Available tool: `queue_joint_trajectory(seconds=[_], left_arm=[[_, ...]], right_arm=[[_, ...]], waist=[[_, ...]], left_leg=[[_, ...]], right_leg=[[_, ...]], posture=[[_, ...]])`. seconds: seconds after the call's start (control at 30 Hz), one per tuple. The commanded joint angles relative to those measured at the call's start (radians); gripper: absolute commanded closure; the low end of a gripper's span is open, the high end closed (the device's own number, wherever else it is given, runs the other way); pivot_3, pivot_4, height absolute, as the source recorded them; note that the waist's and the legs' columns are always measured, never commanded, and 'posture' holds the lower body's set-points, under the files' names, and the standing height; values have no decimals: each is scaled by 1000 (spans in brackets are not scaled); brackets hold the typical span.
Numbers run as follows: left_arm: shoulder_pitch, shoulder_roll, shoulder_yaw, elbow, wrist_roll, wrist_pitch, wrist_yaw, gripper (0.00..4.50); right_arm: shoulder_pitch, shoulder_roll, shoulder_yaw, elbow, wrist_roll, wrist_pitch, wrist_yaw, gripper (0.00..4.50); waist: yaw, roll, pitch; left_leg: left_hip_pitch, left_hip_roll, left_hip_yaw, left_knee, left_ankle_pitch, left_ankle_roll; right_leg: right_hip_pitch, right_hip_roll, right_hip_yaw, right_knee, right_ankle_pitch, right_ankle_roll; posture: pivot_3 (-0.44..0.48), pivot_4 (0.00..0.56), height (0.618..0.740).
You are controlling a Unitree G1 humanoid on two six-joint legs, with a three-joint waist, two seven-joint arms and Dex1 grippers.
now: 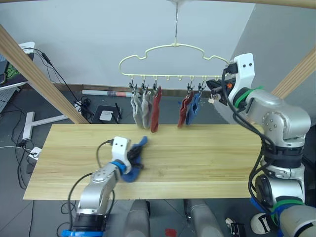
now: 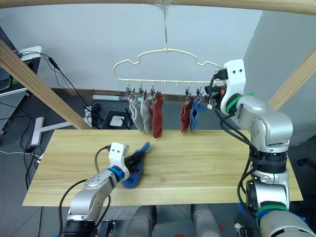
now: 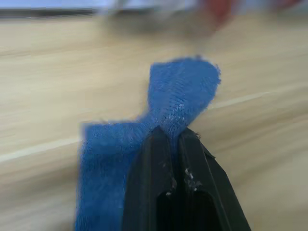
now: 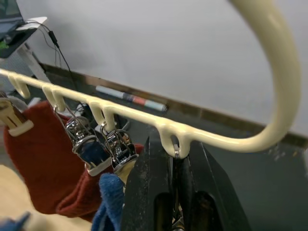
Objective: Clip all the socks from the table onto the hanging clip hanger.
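I see the long wooden table (image 1: 207, 158) in front of a white wall, with the clip hanger (image 1: 168, 49) hanging above its far edge. My left gripper (image 3: 174, 137) is pinched tight on a blue sock (image 3: 180, 91) lying on the table, near the middle. My right gripper (image 4: 175, 159) is squeezed on the last clip (image 4: 176, 153) at the hanger's right end, and five socks (image 1: 145, 108) hang from the other clips: two grey, two red, one blue.

silver arms, white wrist housings, black cables, green and blue bands.
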Motion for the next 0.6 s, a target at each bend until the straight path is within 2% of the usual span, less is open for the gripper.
queue_joint_trajectory(seconds=[0.03, 0.17, 0.27, 0.47, 0.6], left_arm=[[-33, -22, -128, -179, -54, 33, -70, 4441], [-121, -117, -209, -173, -29, 14, -27, 4441], [-194, -198, -244, -127, -16, 1, 8, 4441], [-329, -320, -245, 93, 77, -114, 97, 4441], [-365, -358, -241, 159, 108, -177, 125, 4441]], right_arm=[[-87, 70, -198, 23, 32, 230, -119, 4500], [-174, 117, -316, 49, 4, 365, -187, 4500], [-206, 138, -359, 48, -10, 417, -215, 4500], [-209, 161, -378, 30, 7, 424, -261, 4500], [-199, 165, -382, 18, 16, 424, -285, 4500]], waist=[[0, 0, 0], [-1, 0, 0], [-1, 0, 0], [-3, 0, 0], [-6, 0, 0]], left_leg=[[0, 0, 0, 0, 0, 0], [0, 0, -1, 0, 0, 0], [-1, 0, 0, 0, 0, 0], [-1, -1, -1, 1, 0, 0], [-2, -1, -1, 0, 0, 0]], right_leg=[[0, 0, 0, 0, 0, 0], [0, 0, -1, 0, 1, -2], [0, 0, -1, -1, 0, -1], [0, 0, -1, -1, 0, -1], [0, 0, -1, -1, 0, 0]], posture=[[-10, 304, 740], [-31, 306, 740], [-44, 305, 740], [-76, 302, 740], [-86, 301, 740]])
